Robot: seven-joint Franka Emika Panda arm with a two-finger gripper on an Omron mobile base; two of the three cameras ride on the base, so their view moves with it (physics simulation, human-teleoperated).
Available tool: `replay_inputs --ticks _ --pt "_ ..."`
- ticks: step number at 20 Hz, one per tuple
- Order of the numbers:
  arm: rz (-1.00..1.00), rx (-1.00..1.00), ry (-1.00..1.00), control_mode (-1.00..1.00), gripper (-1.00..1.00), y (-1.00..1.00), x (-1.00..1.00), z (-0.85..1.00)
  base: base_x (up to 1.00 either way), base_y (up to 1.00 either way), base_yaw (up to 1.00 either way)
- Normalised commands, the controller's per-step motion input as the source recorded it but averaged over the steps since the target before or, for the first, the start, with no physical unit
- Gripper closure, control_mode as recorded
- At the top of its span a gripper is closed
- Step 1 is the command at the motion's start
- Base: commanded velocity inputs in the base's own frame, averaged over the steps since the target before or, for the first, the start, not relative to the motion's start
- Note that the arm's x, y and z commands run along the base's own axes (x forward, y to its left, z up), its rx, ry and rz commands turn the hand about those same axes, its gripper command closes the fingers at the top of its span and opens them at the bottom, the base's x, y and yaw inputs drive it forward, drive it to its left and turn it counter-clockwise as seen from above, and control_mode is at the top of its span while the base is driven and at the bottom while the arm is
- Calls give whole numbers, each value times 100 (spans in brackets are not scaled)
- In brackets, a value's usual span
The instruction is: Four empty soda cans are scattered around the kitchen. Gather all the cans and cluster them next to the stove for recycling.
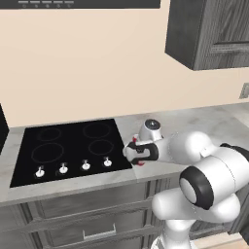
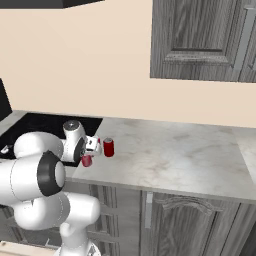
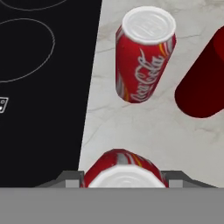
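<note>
Two cans by stove, one in grip

Left base: gripper hung low beside stove. Right base: standing can on counter, held can alongside. Hand: jaws pinched held can; likely placing step, next lower and release.

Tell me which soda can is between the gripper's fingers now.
The soda can in the gripper, at the bottom of the hand view between the two fingers. The standing can is apart on the counter beside the stove; a third can stands further along.
</note>
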Motion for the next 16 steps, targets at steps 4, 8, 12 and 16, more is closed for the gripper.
replay_inputs --ticks 4,8,12,16 --pt "0 0 -4 -100 100 0 0 -20 0 0 0" --pt "0 0 -4 -100 100 -1 0 -18 0 0 0" --pt "0 0 -2 -100 100 -3 0 -23 0 0 0" --pt "0 0 0 -100 -100 -1 0 -35 0 0 0"
